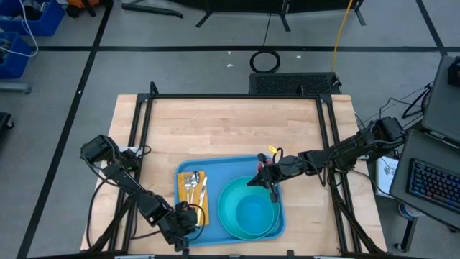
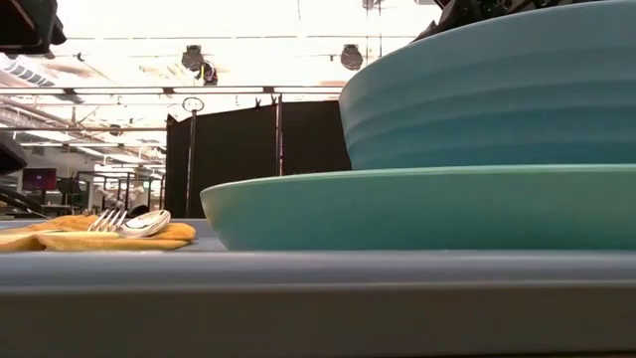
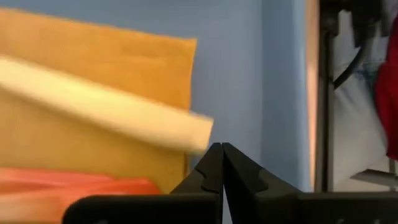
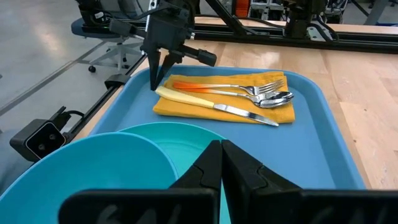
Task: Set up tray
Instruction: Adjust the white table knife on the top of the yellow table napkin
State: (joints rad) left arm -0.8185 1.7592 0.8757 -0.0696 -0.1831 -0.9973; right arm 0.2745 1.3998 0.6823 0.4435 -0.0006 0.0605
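Grey floor [image 1: 215,36] marked with dark lines surrounds the light wooden tabletop [image 1: 230,126]; black folding partition [image 2: 234,159] stands behind, beneath bright ceiling lighting.

No readable text

No lettering, label, brand, number or sign can be read on anything in any view.

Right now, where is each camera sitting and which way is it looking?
High: above, looking straight down on tray; both arms show.
Low: at tabletop height, facing the plate; no tool clear.
Left wrist: behind shut left tool, facing the napkin.
Right wrist: behind shut right tool, facing the cutlery.
Both wrist views share the napkin.
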